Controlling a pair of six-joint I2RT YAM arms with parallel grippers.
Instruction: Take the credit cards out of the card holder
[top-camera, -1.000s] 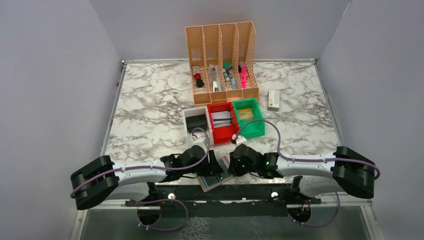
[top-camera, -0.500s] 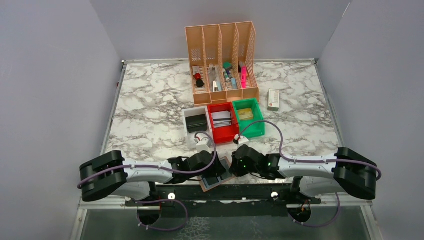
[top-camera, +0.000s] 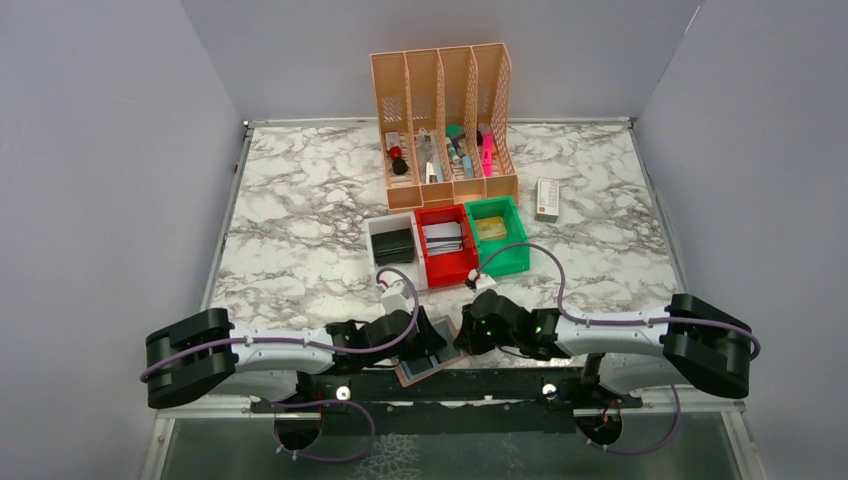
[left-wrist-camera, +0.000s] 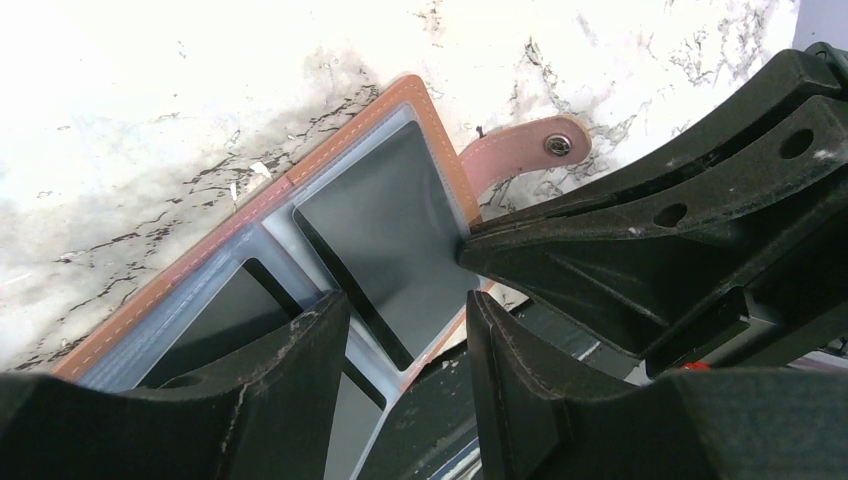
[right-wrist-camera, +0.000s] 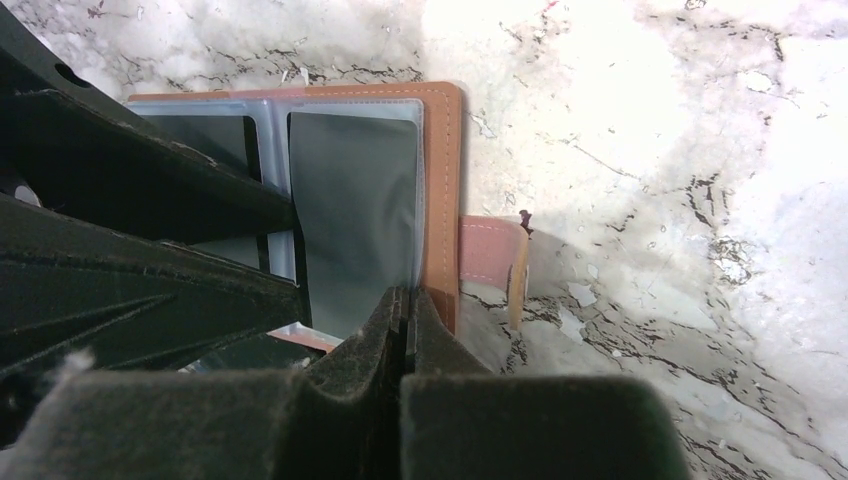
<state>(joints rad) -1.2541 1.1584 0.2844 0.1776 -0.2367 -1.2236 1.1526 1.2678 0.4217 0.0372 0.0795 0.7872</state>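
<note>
The card holder (top-camera: 418, 364) lies open at the table's near edge, tan-brown border (left-wrist-camera: 330, 150) around clear pockets. Dark credit cards sit in the pockets, one on the right (right-wrist-camera: 355, 220) and one on the left (right-wrist-camera: 205, 140). A pink strap with a snap (left-wrist-camera: 520, 155) sticks out from its side. My right gripper (right-wrist-camera: 408, 300) is shut, its tips pinching the near edge of the right pocket's card beside the brown border (right-wrist-camera: 440, 180). My left gripper (left-wrist-camera: 405, 340) stands open over the holder's near corner, one finger (left-wrist-camera: 250, 400) over the left pocket.
Behind the holder stand a white bin (top-camera: 392, 245) with a black case, a red bin (top-camera: 445, 250) and a green bin (top-camera: 497, 235). Farther back are an orange file organizer (top-camera: 445, 120) and a small white box (top-camera: 547, 198). The arms' black base rail (top-camera: 450, 382) runs just below the holder.
The right jaws have closed at the holder's right pocket edge. The left arm has shifted a little over the holder, its jaws staying apart.
</note>
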